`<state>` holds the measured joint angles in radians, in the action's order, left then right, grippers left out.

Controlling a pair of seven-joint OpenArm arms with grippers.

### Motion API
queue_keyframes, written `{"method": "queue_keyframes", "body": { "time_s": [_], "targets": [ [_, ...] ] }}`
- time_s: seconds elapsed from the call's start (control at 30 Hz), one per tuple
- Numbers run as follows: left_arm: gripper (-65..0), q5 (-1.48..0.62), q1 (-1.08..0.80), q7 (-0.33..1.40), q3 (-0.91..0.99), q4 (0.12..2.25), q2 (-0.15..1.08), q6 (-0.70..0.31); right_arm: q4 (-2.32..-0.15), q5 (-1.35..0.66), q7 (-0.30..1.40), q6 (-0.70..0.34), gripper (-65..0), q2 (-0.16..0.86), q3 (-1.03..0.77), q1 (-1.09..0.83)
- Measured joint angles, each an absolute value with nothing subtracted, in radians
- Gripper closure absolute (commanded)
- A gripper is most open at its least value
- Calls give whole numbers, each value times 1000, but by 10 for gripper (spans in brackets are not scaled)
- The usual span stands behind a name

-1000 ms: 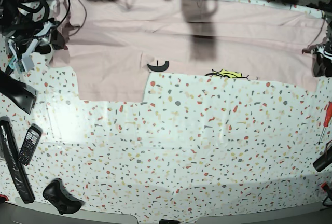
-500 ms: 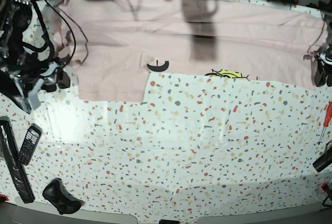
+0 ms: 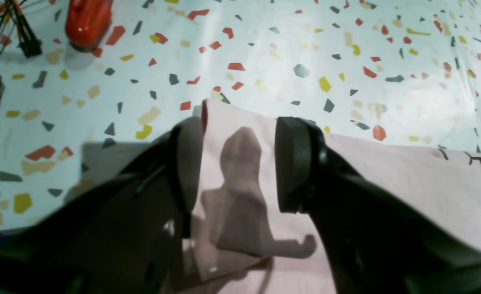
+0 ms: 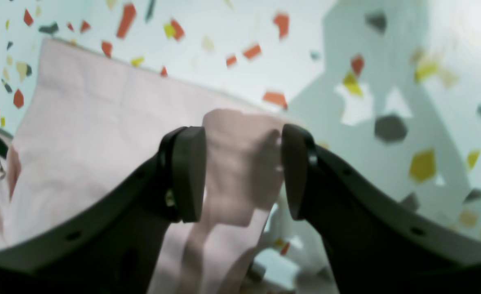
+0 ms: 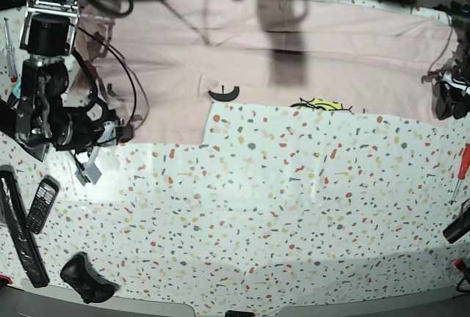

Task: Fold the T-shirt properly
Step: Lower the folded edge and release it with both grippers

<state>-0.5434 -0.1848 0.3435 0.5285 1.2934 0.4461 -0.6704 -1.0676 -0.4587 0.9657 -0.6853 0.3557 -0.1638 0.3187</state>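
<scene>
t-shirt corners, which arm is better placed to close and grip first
Slightly the right. Both grippers straddle edges of the pale pink cotton T-shirt with jaws apart. The right gripper has a raised fold of cloth between its jaws; the left gripper straddles cloth lying flat on the speckled table.

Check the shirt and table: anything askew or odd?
The T-shirt lies unevenly: one flap reaches further down at the base view's left, and black lettering and a yellow mark peek out at its lower edge. Nothing spilled or damaged.
</scene>
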Motion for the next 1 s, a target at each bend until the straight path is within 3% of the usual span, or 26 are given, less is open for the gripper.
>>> {"method": "queue_keyframes", "body": {
  "time_s": [0.27,0.53,0.8,1.0],
  "targets": [
    [-275,-543,-185,343,529,1293,446,-670,-1067,-403,975,-667,-270,360,-110,316],
    [-275,-543,-185,343,529,1293,446,-670,-1067,-403,996,-667,-3,332,-111,316],
    [-275,-538,-185,343,529,1293,446,-670,-1119,-397,1007,-664,0,299,-110,307],
    [-275,-535,-186,342,529,1293,446,-670,-1401,-385,1007,-659,0,294,-105,189]
  ]
}}
